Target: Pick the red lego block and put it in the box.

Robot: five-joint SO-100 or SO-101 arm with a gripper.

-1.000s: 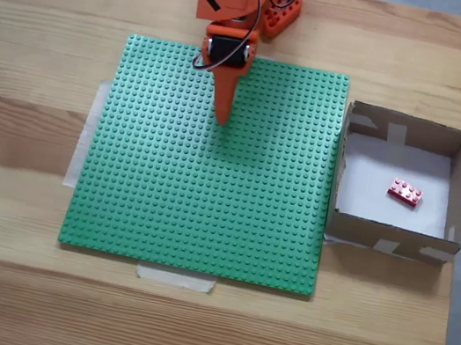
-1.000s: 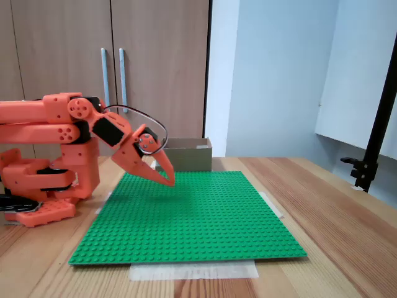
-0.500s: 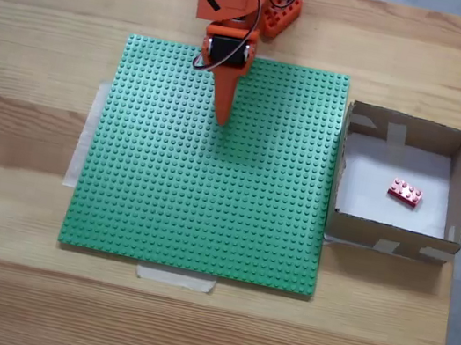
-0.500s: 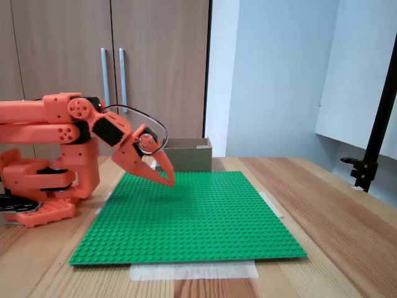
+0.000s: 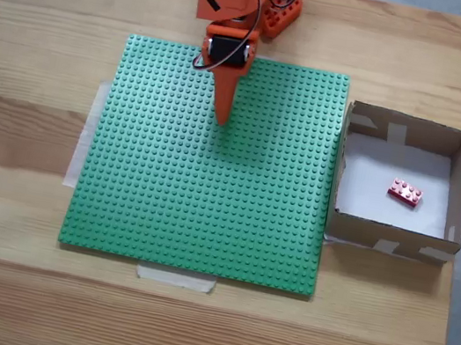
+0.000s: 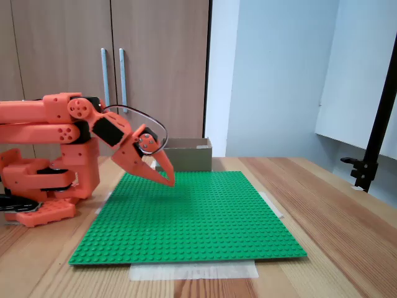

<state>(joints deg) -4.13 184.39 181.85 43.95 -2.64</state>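
The wooden surface point(image 5: 48, 42) carries everything, and the green baseplate point(image 5: 198, 203) is taped flat to it beneath the pincer, presumably so it cannot slide when bricks are handled. Strips of pale tape point(image 5: 175, 278) show at its near and left edges in the top-down fixed view.

The box point(image 5: 458, 190) sits well to the right of the pincer in that view, just beside the baseplate's edge, its open top facing up so a brick can be dropped in.

The pincer point(image 5: 220, 117) hangs just above the baseplate, tips angled down, its fingers drawn together to a point and holding nothing (the low fixed view point(image 6: 169, 180) agrees).

The red lego block point(image 5: 405, 193) lies flat on the box's white floor, well apart from the pincer, so the task looks finished.
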